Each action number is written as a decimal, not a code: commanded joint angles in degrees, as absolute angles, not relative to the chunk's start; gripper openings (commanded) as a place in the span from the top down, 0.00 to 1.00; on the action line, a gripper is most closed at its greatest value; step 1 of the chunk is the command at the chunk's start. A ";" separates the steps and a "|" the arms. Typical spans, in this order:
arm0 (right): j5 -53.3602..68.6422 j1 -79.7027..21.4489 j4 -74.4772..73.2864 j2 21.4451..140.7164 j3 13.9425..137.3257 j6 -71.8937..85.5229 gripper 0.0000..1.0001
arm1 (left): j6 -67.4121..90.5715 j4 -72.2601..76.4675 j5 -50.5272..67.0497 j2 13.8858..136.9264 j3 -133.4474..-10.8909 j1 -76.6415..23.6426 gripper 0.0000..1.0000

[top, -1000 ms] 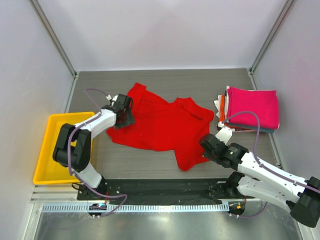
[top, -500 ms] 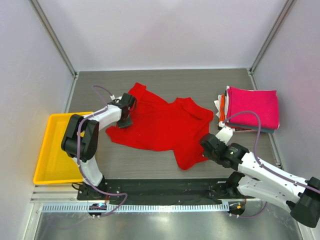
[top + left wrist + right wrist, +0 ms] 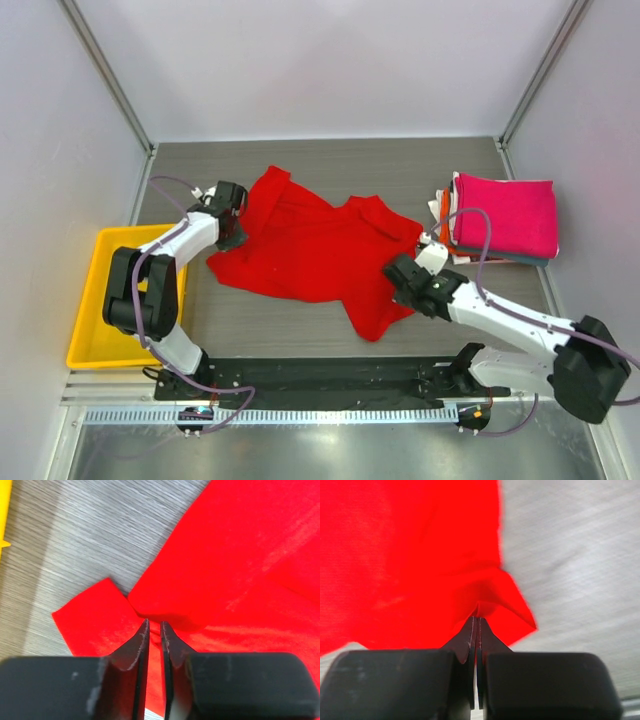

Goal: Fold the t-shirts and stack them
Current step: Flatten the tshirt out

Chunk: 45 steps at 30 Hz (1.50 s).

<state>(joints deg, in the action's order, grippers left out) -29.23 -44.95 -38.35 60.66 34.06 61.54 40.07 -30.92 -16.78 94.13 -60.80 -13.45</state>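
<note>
A bright red t-shirt [image 3: 310,250] lies spread and rumpled on the grey table. My left gripper [image 3: 232,222] is shut on its left edge; in the left wrist view the narrow-set fingers pinch a fold of red cloth [image 3: 155,622]. My right gripper [image 3: 397,278] is shut on the shirt's right lower part, with cloth bunched at its tips [image 3: 477,611]. A stack of folded shirts [image 3: 500,215], magenta-pink on top with orange, white and grey-blue edges below, sits at the right.
A yellow plastic tray [image 3: 100,300] sits at the table's left edge beside my left arm. White walls enclose the table on three sides. A black rail runs along the near edge.
My left gripper has moved left and back, pulling the shirt's left edge. My right gripper has moved left and forward with the cloth's right part.
</note>
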 commanded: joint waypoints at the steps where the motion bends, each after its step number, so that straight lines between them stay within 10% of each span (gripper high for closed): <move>1: -27.34 -44.21 -28.50 67.64 40.93 56.52 0.99 | 40.69 -29.27 -15.47 93.96 -60.47 -13.45 0.87; 5: -21.47 -44.21 -24.79 79.17 48.32 52.74 0.99 | 40.52 -28.74 -14.77 93.78 -60.38 -12.66 0.89; 10: -19.16 -44.12 -22.42 89.81 56.41 50.98 0.99 | 39.38 -28.48 -13.89 93.78 -60.12 -12.57 0.59; 45: -0.70 -26.72 -0.88 108.19 55.81 28.47 0.99 | 26.11 -21.71 -12.39 94.39 -59.15 -22.76 0.49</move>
